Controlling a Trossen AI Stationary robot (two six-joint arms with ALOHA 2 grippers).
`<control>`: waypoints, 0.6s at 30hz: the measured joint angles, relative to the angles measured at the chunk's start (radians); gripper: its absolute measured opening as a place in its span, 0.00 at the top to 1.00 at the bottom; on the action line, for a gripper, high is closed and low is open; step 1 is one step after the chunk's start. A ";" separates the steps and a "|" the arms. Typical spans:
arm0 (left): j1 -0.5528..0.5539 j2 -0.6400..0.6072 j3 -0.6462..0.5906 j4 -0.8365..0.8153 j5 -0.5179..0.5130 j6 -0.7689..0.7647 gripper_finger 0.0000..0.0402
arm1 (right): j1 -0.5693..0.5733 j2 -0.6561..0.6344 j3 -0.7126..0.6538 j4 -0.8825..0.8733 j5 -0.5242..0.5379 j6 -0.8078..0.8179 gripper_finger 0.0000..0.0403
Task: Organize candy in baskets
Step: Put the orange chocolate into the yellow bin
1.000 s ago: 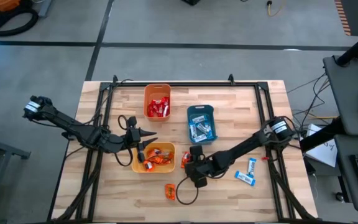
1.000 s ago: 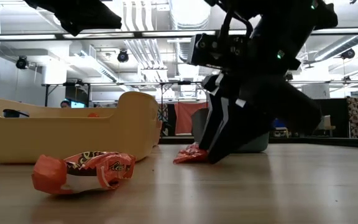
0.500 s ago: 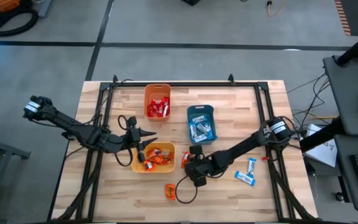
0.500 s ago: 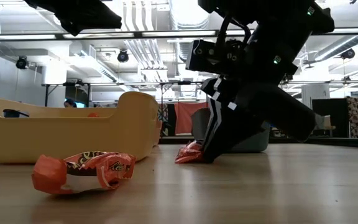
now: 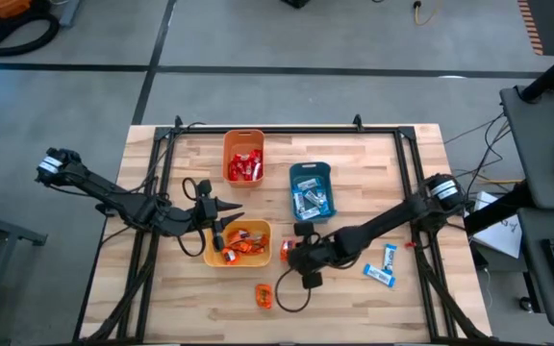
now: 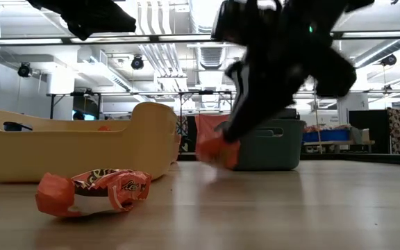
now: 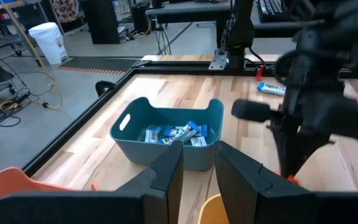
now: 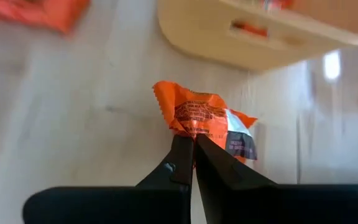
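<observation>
Left arm reaches in from the table's left edge; left gripper (image 5: 231, 210) hangs over the far-left corner of the wide yellow plastic bin (image 5: 265, 252), fingers a narrow gap apart, nothing between them. Yellow bin holds several orange-wrapped candy bars (image 5: 243, 240). Behind it, small orange plastic bin (image 5: 243, 137) with red-wrapped candy bars (image 5: 244, 166). Loose on the wooden table (image 5: 354, 154) in front of the yellow bin: one orange-wrapped bar (image 6: 92, 192).

Centre: dark teal-blue plastic bin (image 5: 311, 171), light blue and white bars (image 7: 174, 133) inside.

Right gripper (image 5: 292, 253), just right of the yellow bin, fingers pinched tight on a crumpled orange wrapped candy bar (image 8: 207, 122), lifted clear of the tabletop in the low view.

Further right, two light blue and white bars (image 5: 383, 266) lie loose beside the right arm.
</observation>
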 joint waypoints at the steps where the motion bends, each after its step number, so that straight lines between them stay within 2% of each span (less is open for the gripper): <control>1: 0.000 0.000 0.000 0.000 0.000 0.000 0.81 | 0.000 -0.014 0.000 0.000 -0.009 0.001 0.98; 11: -0.001 -0.001 0.000 -0.012 0.001 0.001 0.81 | -0.015 -0.216 0.001 0.030 -0.055 0.062 0.98; 18: -0.005 -0.008 0.080 -0.115 0.084 0.000 0.81 | -0.058 -0.254 0.002 0.244 -0.129 0.098 0.98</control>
